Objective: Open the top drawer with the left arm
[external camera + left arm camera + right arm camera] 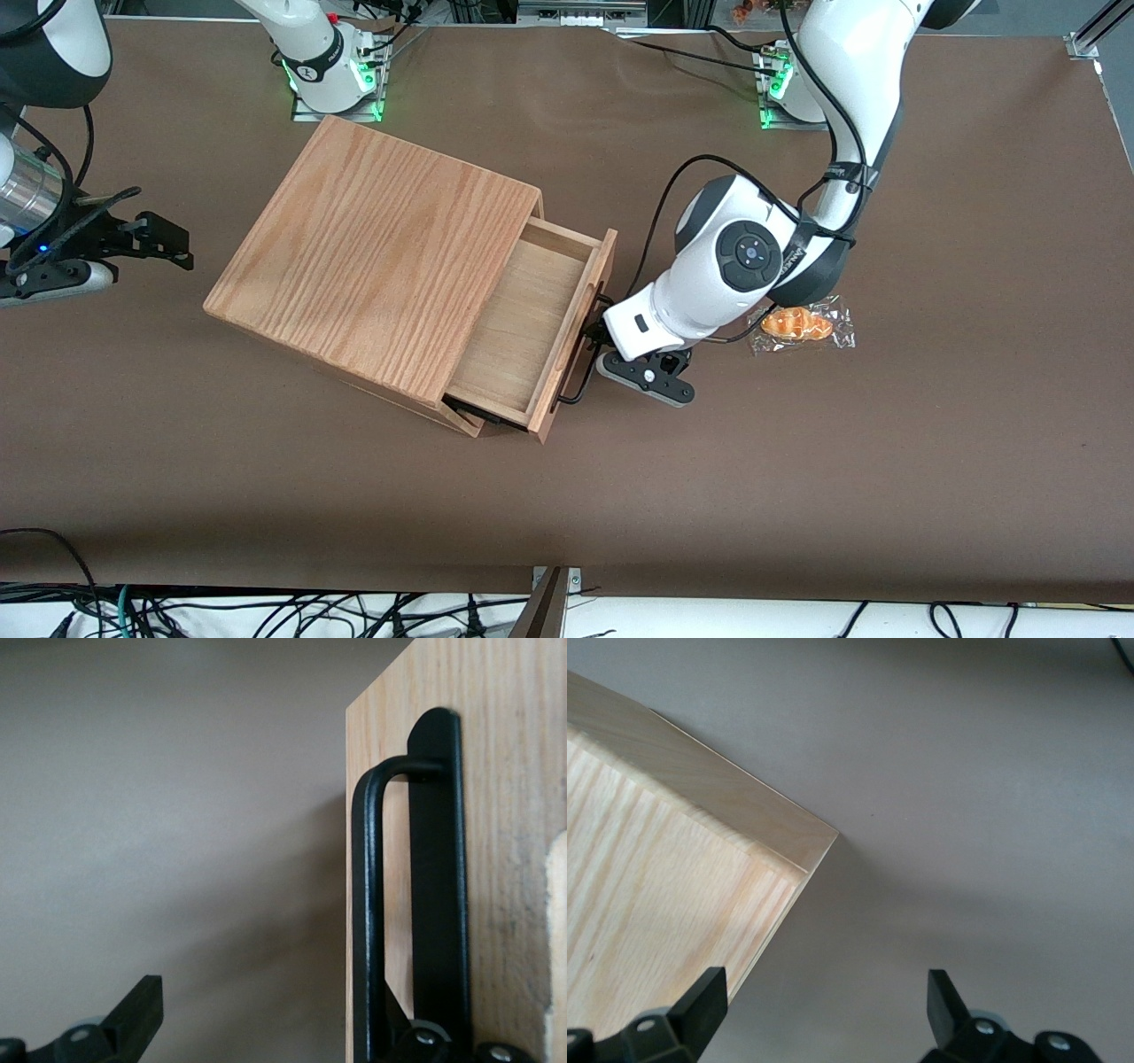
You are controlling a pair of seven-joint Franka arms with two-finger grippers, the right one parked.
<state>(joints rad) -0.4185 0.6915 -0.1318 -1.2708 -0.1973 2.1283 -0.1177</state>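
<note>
The top drawer (532, 323) stood well out of its cabinet (372, 257), largely done, the gripper (592, 341) spread wide with one finger hooked inside the handle (368, 904).

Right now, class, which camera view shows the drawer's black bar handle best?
The left wrist view: the handle fills it close up, beside the gripper. The front view shows it small, on the pulled-out top drawer. The right wrist view misses it.
</note>
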